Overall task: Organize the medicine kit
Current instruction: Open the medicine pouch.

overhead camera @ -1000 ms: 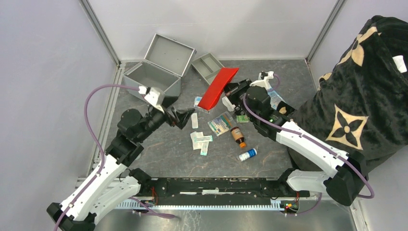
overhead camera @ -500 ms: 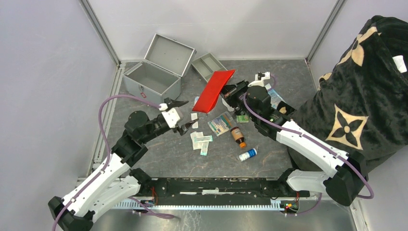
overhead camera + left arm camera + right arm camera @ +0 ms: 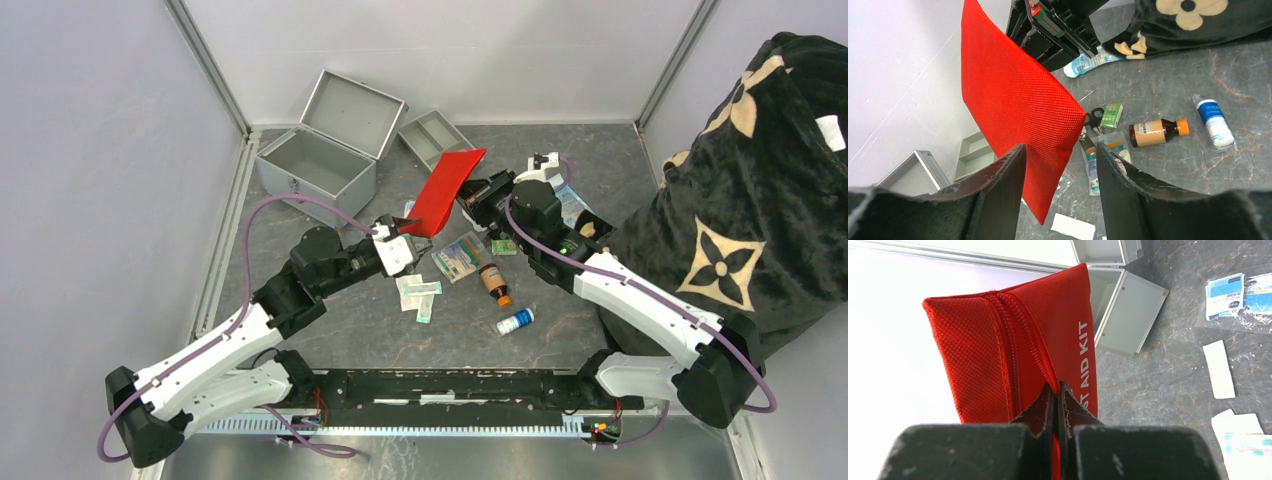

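Note:
The medicine kit, a silver-grey metal case, stands open and empty at the back left, its lid tipped back. It also shows in the left wrist view and the right wrist view. My right gripper is shut on the edge of a flat red first-aid pouch beside its zipper and holds it tilted above the table. My left gripper is open, around the pouch's lower corner, which shows between its jaws.
A shallow grey divided tray lies behind the pouch. On the table lie a brown bottle, a white bottle, a packet bag, a green box and white plasters. Black patterned cloth fills the right.
My left arm has swung from the case toward the middle, and its open gripper now sits around the pouch's lower corner. The right gripper has shifted the pouch slightly left.

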Robot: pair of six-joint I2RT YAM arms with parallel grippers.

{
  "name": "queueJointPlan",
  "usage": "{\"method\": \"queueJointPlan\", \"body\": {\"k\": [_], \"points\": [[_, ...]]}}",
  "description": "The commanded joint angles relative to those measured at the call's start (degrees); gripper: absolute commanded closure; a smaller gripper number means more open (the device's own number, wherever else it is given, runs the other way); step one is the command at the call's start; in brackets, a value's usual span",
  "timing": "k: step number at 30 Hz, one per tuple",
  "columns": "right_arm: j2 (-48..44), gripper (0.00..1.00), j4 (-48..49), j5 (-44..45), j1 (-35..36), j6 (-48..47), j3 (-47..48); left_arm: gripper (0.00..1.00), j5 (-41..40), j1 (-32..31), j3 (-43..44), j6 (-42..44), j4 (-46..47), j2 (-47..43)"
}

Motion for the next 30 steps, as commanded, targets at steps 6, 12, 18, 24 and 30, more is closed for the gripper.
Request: {"method": "queueJointPlan", "body": {"k": [6,12,18,24,30], "points": [[-0.7,1.0,3.2,-1.0,0.1,1.2,-0.3,0.43,-7.3,-1.2,2.7,5.7,-0.2,0.6],[-1.0,1.0,3.6,-1.0,0.1,1.3,-0.7,0.51,-7.2,-1.4,3.6,6.4,-1.9,1.5],[-1.5,1.0,3.7,-0.8,0.0,1.3,-1.1,0.5,-6.9,-1.9,4.0,7.1,-4.5,2.1],[-1.7,1.0,3.7,-0.7,0.1,1.3,-1.3,0.59,-6.6,-2.1,4.6,6.9,-4.6,2.3],[-1.7,1.0,3.8,-0.8,0.1,1.4,-1.7,0.78,-6.3,-2.2,6.0,5.7,-5.2,2.7]]}}
